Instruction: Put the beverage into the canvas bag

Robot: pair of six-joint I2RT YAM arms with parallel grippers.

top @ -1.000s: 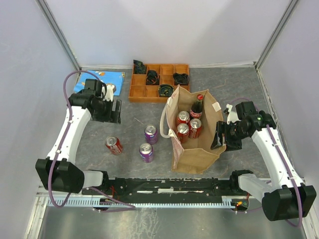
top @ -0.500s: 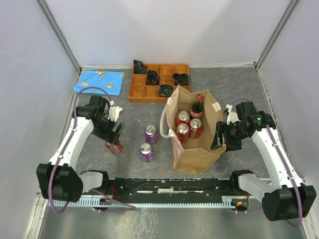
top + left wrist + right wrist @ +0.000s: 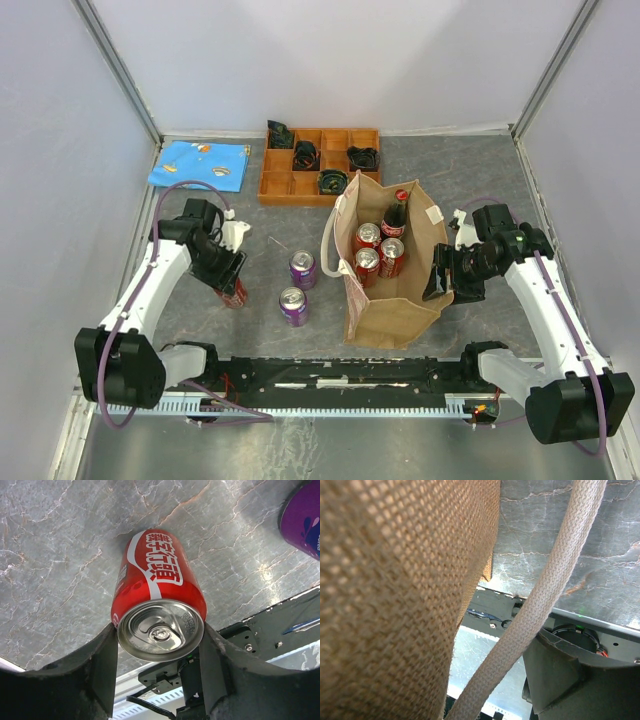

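A red cola can (image 3: pixel 236 296) stands upright on the grey table at the left. My left gripper (image 3: pixel 228 274) is down over it. In the left wrist view the can (image 3: pixel 157 580) sits between the fingers (image 3: pixel 100 670) of the left gripper (image 3: pixel 160 635), and both press its sides near the rim. The tan canvas bag (image 3: pixel 395 305) stands open at centre right with three red cans and a cola bottle (image 3: pixel 396 215) inside. My right gripper (image 3: pixel 442 280) is at the bag's right wall. In the right wrist view the canvas (image 3: pixel 395 580) fills the left and a whitish handle strap (image 3: pixel 555 580) crosses the frame. One finger (image 3: pixel 570 680) shows, set wide; the other is hidden.
Two purple cans (image 3: pixel 302 268) (image 3: pixel 293 305) stand between the red can and the bag; one shows in the left wrist view (image 3: pixel 305 520). An orange compartment tray (image 3: pixel 342 186) with dark parts and a blue cloth (image 3: pixel 200 163) lie at the back. Grey walls enclose the table.
My left arm has swung from near the blue cloth toward the front and come down over the red can, its fingers now against the can. The right arm and bag have not moved.
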